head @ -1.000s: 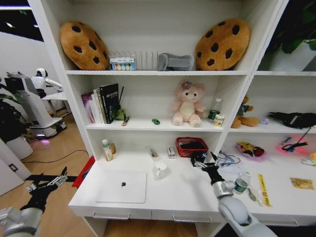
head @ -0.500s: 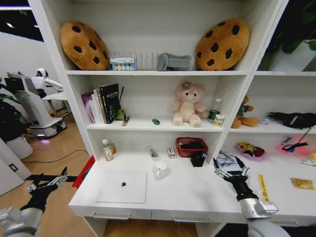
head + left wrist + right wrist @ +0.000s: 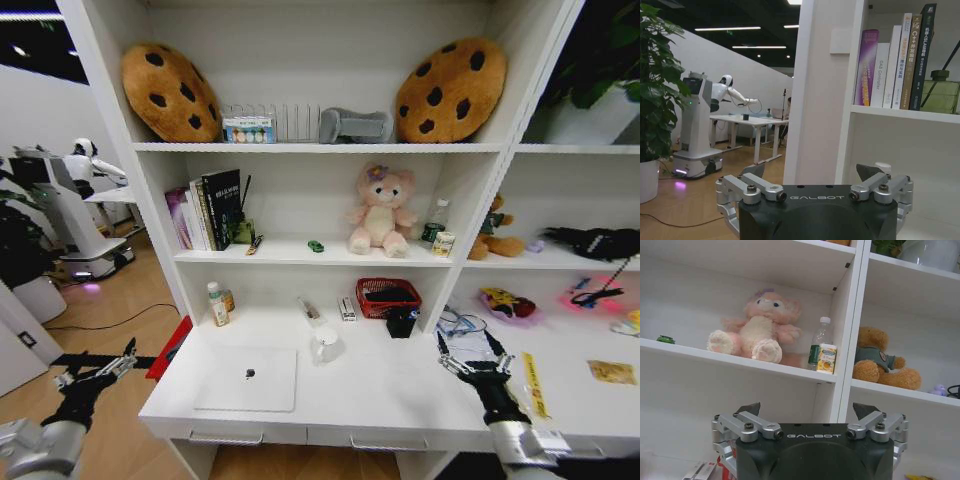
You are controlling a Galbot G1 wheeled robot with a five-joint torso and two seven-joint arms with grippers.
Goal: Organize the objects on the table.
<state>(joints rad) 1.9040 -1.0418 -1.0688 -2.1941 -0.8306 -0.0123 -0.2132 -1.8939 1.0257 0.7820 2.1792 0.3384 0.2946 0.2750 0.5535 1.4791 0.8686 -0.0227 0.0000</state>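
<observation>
The white table [image 3: 380, 395] holds a shut silver laptop [image 3: 245, 380] with a small black logo [image 3: 249, 374] on its lid. Behind it stands a white mug [image 3: 325, 343]. A black cup [image 3: 401, 322] stands by a red basket [image 3: 388, 296]. A yellow strip [image 3: 533, 385] lies at the right. On the shelf above sits a tiny green toy car [image 3: 316, 245] [image 3: 665, 339]. My right gripper [image 3: 468, 350] [image 3: 807, 409] hovers open over the desk's right part, holding nothing. Off the desk's left end, over the floor, my left gripper [image 3: 95, 365] [image 3: 812, 172] hangs open and empty.
Shelves rise behind the desk with books [image 3: 205, 212], a pink plush bear [image 3: 379, 212] and cookie cushions [image 3: 170, 92]. A tangle of cable [image 3: 460, 322] lies near my right gripper. Bottles [image 3: 217, 303] stand at the back left. Another robot [image 3: 70, 200] stands in the room at the left.
My right gripper has drawn back from the black cup beside the red basket toward the front right, leaving the cup standing free. The left arm has not moved.
</observation>
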